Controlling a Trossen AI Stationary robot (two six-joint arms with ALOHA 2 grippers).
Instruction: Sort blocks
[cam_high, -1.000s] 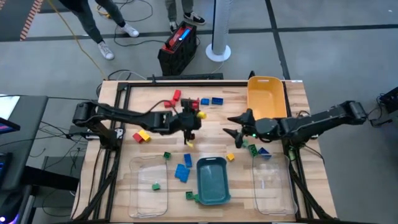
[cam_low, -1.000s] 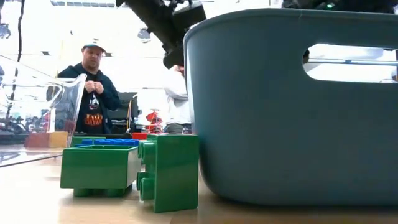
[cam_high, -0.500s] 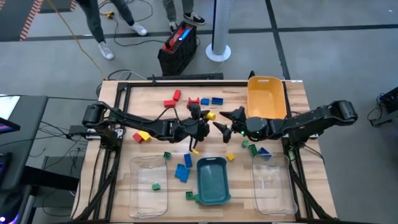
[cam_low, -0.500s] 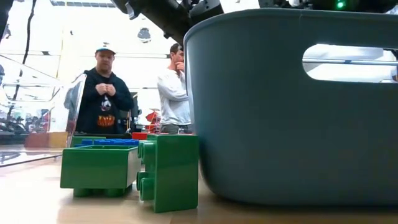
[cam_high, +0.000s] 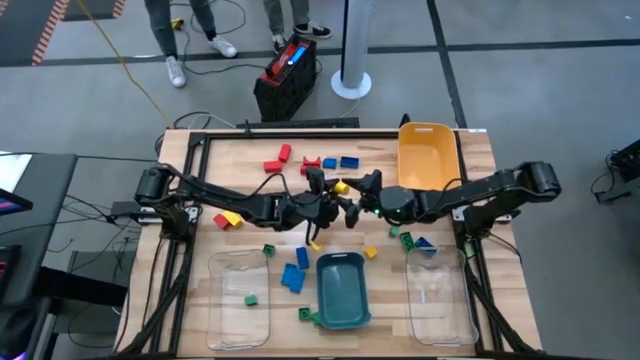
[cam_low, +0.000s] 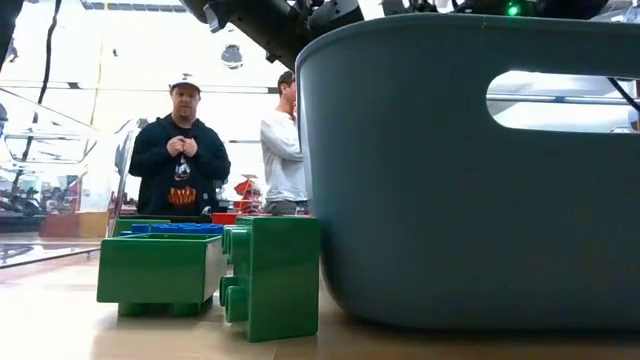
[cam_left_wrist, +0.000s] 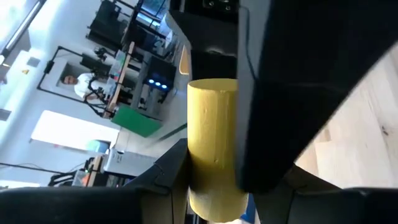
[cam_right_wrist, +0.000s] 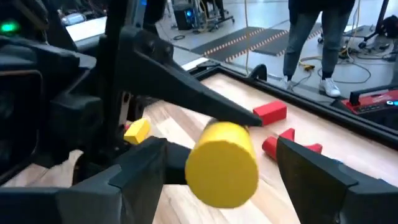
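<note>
Over the middle of the table my left gripper (cam_high: 333, 203) is shut on a yellow cylinder block (cam_high: 340, 187) (cam_left_wrist: 211, 155). My right gripper (cam_high: 354, 198) (cam_right_wrist: 221, 149) is open and faces it from the table's right. Its two fingers stand on either side of the cylinder's free round end (cam_right_wrist: 221, 165), and I see no touch. Other blocks lie on the wood: red (cam_high: 278, 158) and blue (cam_high: 346, 162) at the far side, blue (cam_high: 295, 275) and green (cam_high: 268, 249) nearer. A green block (cam_low: 270, 275) stands by the teal bin. My left gripper pinches the cylinder's curved side (cam_left_wrist: 233, 143) between its two fingers (cam_left_wrist: 267, 124), which lie across it. They come nearly level from the table's left. The cylinder is lifted clear of the table, one flat end (cam_right_wrist: 224, 174) turned toward my right gripper.
A teal bin (cam_high: 341, 292) (cam_low: 470, 170) sits at the near middle, clear bins (cam_high: 240, 295) (cam_high: 440, 300) to either side, and a yellow bin (cam_high: 430, 155) at the far right. People stand beyond the far edge (cam_low: 180, 160).
My right gripper has travelled toward the table's left, staying open, and now brackets the cylinder's end. My left gripper has carried the yellow cylinder a little toward the right, rolling its wrist, then kept still.
</note>
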